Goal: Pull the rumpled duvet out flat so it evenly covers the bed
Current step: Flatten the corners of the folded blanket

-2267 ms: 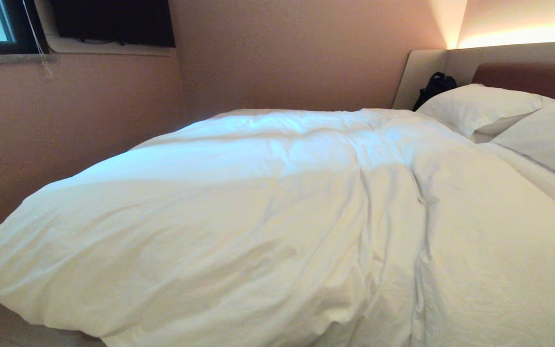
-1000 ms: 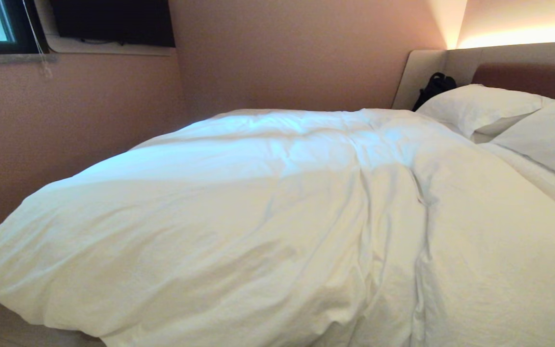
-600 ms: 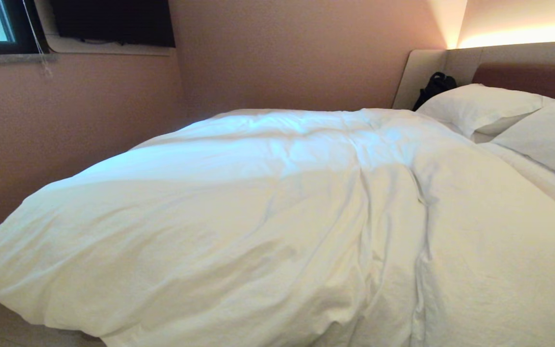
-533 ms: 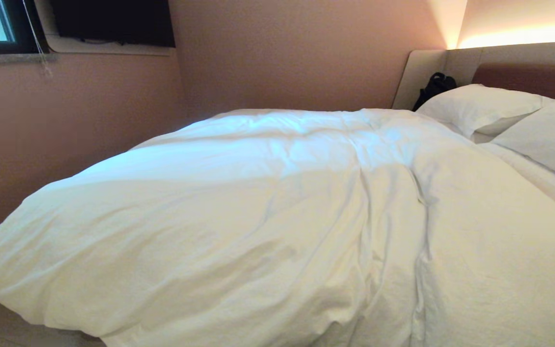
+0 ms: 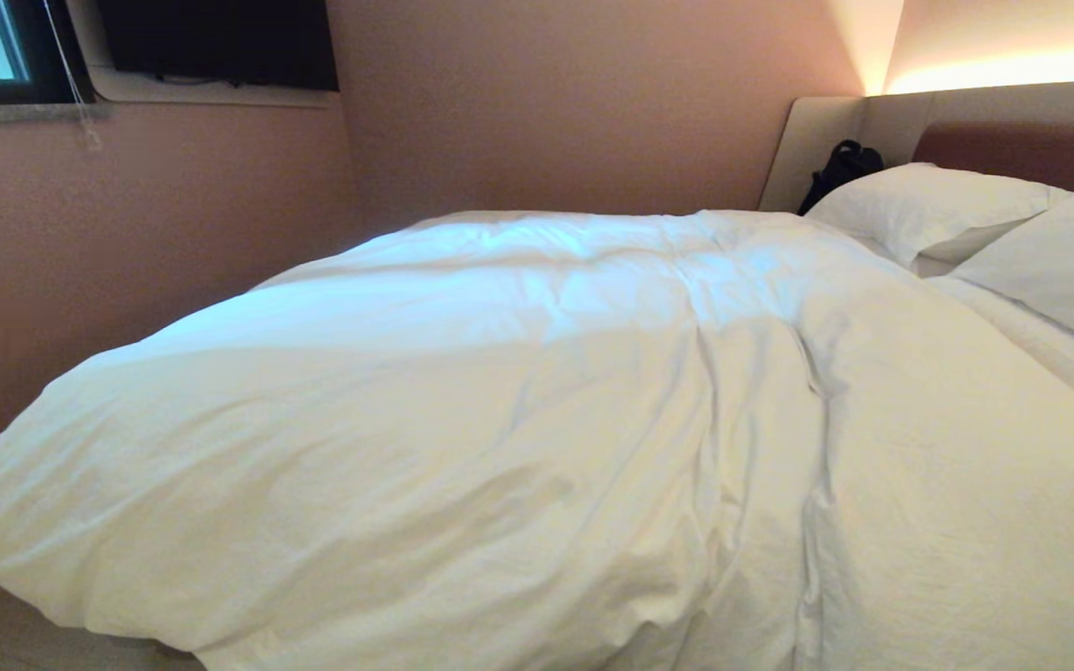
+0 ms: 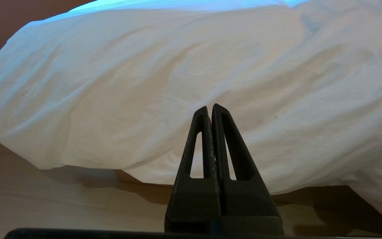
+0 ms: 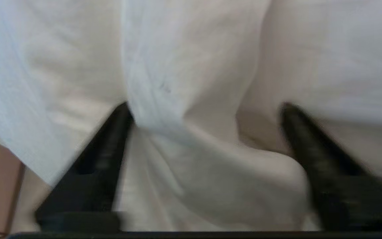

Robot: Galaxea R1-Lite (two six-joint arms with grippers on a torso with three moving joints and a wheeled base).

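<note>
**Right end effector wide at duvet fold**

Right end effector (image 7: 204,109) spread wide, a bunched fold of the duvet (image 5: 500,419) between its fingers (not pinched). Left end effector (image 6: 210,108) fingers pressed together, empty, held level in front of the bed's side. Duvet heaped rumpled across the bed (image 5: 1022,149), pillows (image 5: 929,205) beyond.

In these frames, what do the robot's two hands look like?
Both are matte black. The left hand has two tapered, wedge-shaped fingers, each with a long triangular cutout and a grainy surface. The right hand has similar dark wedge fingers, blurred. No cables or markings show.
</note>
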